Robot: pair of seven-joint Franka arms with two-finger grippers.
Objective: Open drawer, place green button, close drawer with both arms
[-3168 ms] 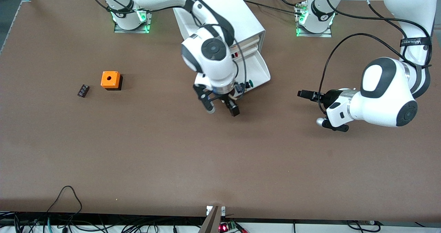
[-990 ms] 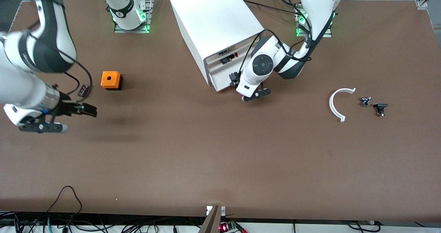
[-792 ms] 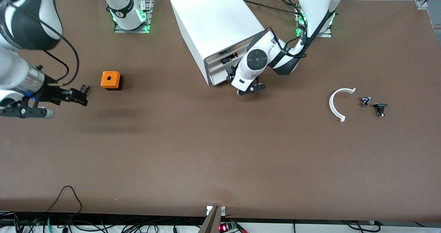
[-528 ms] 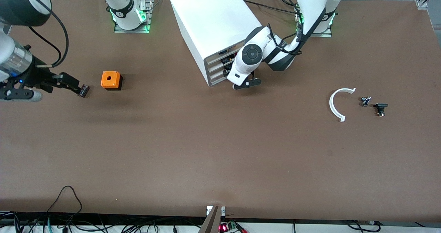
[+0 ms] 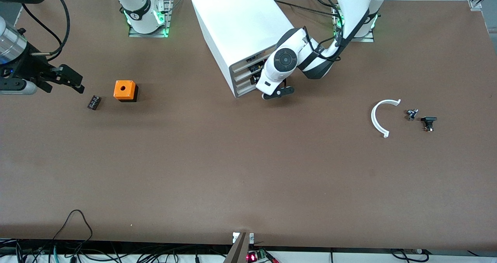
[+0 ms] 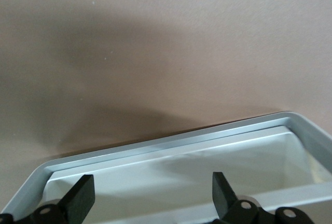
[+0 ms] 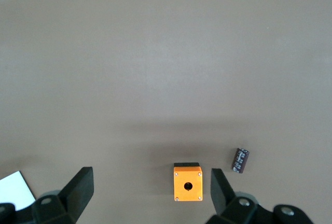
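Since the drawer (image 5: 243,85) sits seemingly flush in the cabinet (image 5: 244,22) (the button is out of sight, probably inside), the left hand (image 6: 150,190) hangs spread right at its front. The right hand (image 5: 73,79), fingers also apart, waits over the bench (image 5: 233,169) at the right arm's end.

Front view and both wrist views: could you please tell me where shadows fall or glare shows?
Front view: green lights glow at both arm bases; a soft shadow lies beside the orange cube. Left wrist view: a broad shadow darkens the table above the drawer rim. Right wrist view: a faint shadow band crosses the table near the cube.

White drawer (image 5: 244,85) nearly shut.
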